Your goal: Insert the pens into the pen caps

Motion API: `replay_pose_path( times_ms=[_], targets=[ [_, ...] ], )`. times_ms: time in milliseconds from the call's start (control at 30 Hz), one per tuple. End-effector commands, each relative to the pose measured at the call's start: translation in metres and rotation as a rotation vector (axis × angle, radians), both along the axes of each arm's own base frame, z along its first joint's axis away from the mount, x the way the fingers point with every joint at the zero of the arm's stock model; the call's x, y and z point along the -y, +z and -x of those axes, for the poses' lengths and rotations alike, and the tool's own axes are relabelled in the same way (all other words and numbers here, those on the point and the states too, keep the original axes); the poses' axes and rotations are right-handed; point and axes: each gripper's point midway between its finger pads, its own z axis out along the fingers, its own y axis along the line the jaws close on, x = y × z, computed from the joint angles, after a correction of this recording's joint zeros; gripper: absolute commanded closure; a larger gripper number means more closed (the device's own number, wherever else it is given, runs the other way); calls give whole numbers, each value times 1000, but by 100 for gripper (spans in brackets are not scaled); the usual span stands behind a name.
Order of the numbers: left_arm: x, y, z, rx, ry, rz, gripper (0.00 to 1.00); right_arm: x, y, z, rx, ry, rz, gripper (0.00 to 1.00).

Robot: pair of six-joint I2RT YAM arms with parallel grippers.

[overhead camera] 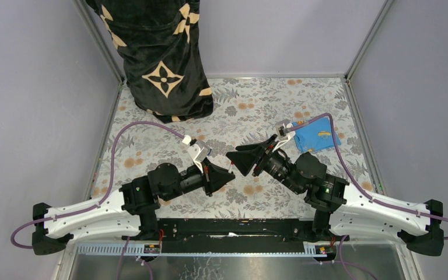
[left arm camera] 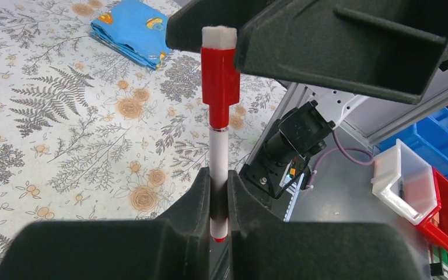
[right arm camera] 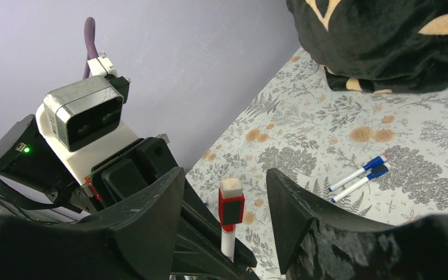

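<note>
My left gripper (left arm camera: 219, 182) is shut on the white barrel of the red pen (left arm camera: 218, 149), which stands upright in it. The red cap (left arm camera: 219, 76), topped by a white pad, sits on the pen's upper end. My right gripper (right arm camera: 224, 178) is open, its jaws on either side of the red cap (right arm camera: 231, 209) without touching it. Two blue pens (right arm camera: 359, 175) with blue caps (right arm camera: 377, 163) on them lie side by side on the table. In the top view the left gripper (overhead camera: 226, 176) and the right gripper (overhead camera: 240, 163) meet mid-table; the pens are hidden there.
A folded blue cloth (overhead camera: 315, 134) lies at the back right and shows in the left wrist view (left arm camera: 131, 32). A black patterned garment (overhead camera: 157, 52) stands at the back left. Coloured bins (left arm camera: 431, 186) sit beyond the table's near edge.
</note>
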Motion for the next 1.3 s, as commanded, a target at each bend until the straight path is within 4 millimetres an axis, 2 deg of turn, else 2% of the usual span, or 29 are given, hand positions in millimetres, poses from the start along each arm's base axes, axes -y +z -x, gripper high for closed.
replay_pose_path(
  times_ms=[0,167,367,600,733,867,1067,1167,1267],
  targets=[
    [3,35,-1,50,-7,96,100,-3,23,4,-3,41,-58,40],
    [4,36,0,55,-15,98,100,-3,20,2,-20,40,-64,45],
    [4,35,-1,54,-12,95,100,-5,19,3,-25,62,-66,58],
    [4,36,-1,54,-10,94,100,-7,15,4,-35,79,-53,60],
    [5,37,-1,54,-10,95,100,-8,12,4,-41,83,-49,65],
    [4,36,-2,55,-8,93,100,-7,12,4,-43,85,-51,73],
    [3,38,-3,58,1,97,100,-7,9,4,-36,88,-31,92],
    [1,47,-4,72,8,113,100,-10,-2,2,-28,86,17,99],
    [-1,60,-5,103,10,117,100,-17,-13,4,-17,119,54,100]
  ],
)
